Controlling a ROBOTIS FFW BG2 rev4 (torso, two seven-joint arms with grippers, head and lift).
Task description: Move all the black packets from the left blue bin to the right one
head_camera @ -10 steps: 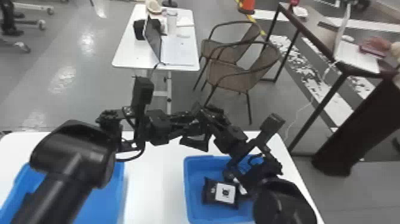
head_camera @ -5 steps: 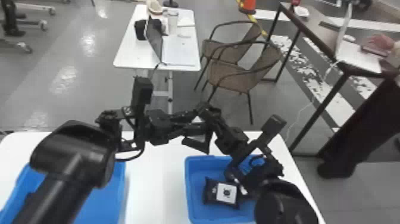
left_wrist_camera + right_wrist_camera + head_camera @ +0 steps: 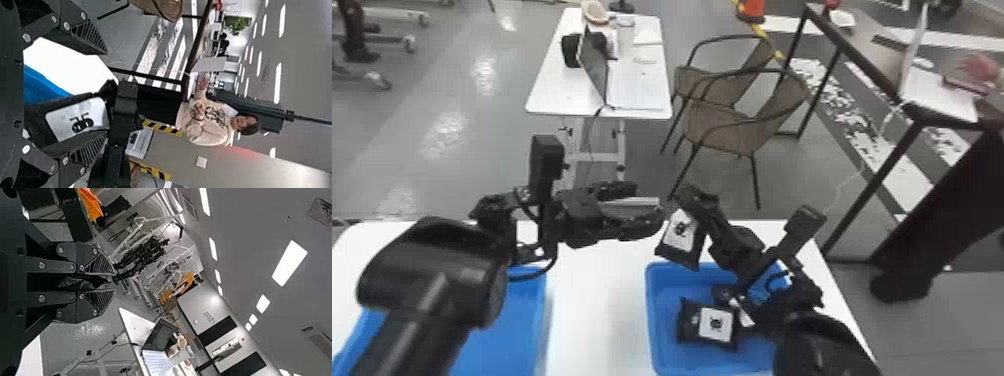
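We had right black gripper (image 3: 112, 282) clamped on white-labelled black packet (image 3: 680, 242), right blue plastic bin (image 3: 652, 320) below, nearer us; left black gripper (image 3: 105, 93) gaped.

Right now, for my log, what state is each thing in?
Raised black packet, gripped, tilted
Right end effector, closed on it
Left end effector, open
Right blue bin, occupied
Black packet inside, lying label-up
Left blue bin, partly hidden
Laptops, open
Chairs, unoccupied
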